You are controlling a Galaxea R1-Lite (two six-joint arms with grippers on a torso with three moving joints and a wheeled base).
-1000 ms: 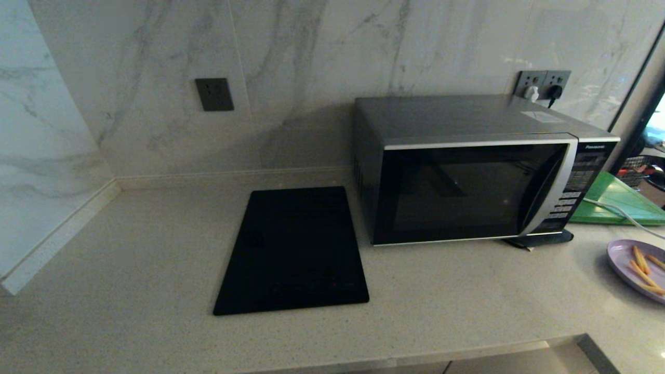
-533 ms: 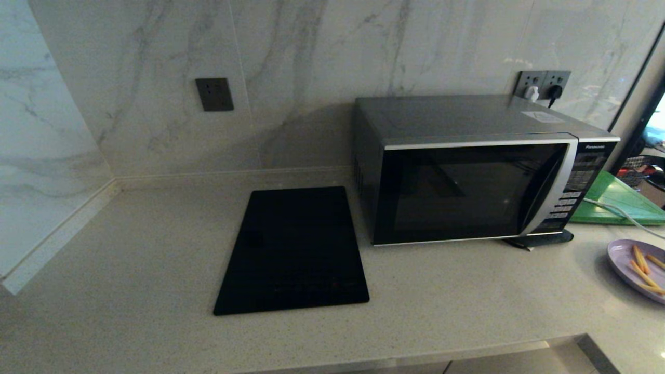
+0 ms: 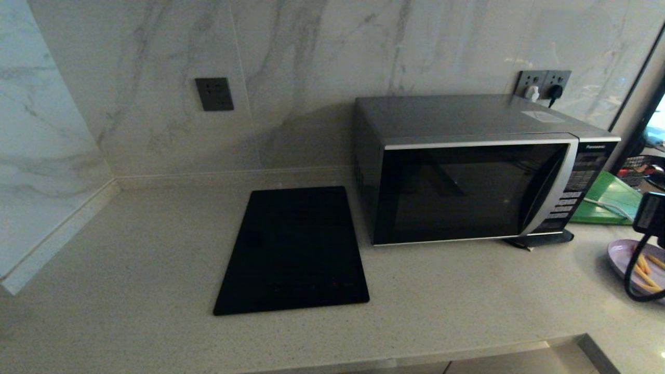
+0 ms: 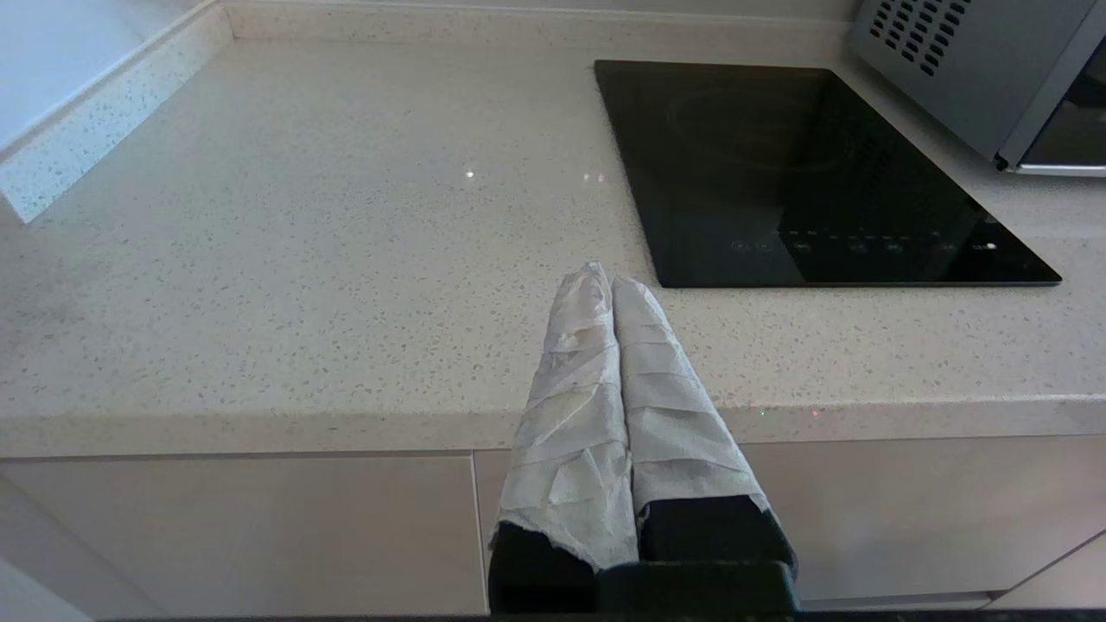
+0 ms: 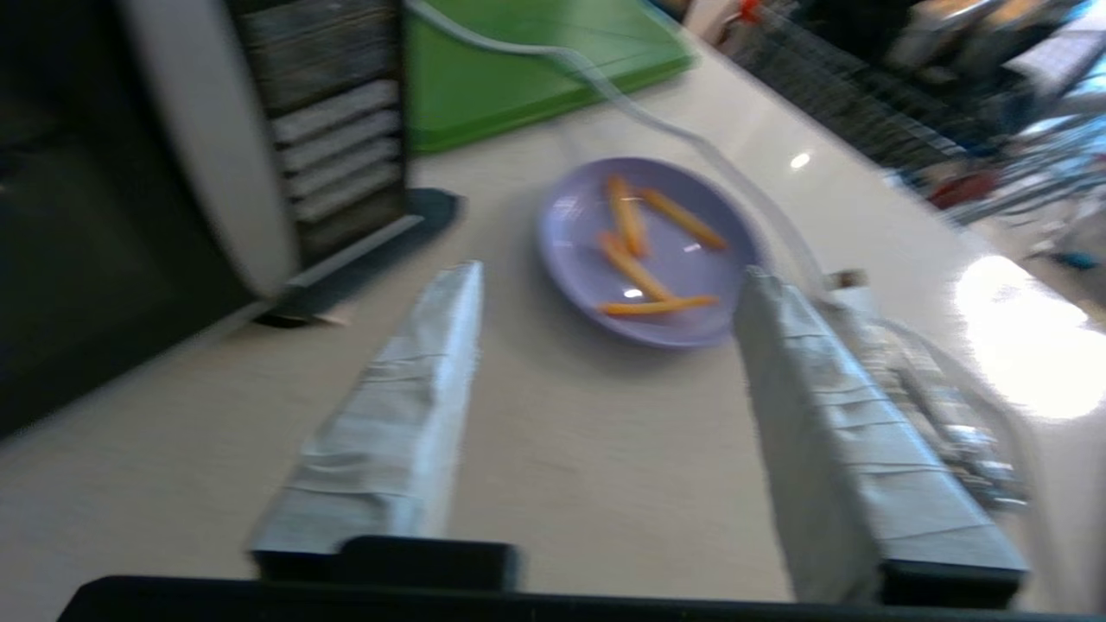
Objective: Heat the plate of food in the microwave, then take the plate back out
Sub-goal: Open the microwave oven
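Right wrist view: the right gripper [image 5: 605,276] hangs over the counter [image 5: 562,449] with its taped fingers [image 5: 406,389] spread wide and nothing between them. Just beyond lies the plate [image 5: 587,259] of fries [image 5: 635,263], near the microwave [image 5: 130,173] button panel. A green board [image 5: 484,78] sits farther back. By the counter's front edge, the parked left gripper [image 4: 602,276] has its fingers pressed together, near the cooktop [image 4: 778,173].

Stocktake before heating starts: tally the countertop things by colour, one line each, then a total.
Silver-grey: 1, the microwave
Black: 1, the cooktop panel
Green: 1, the board
Lavender: 1, the plate of food
Total: 4
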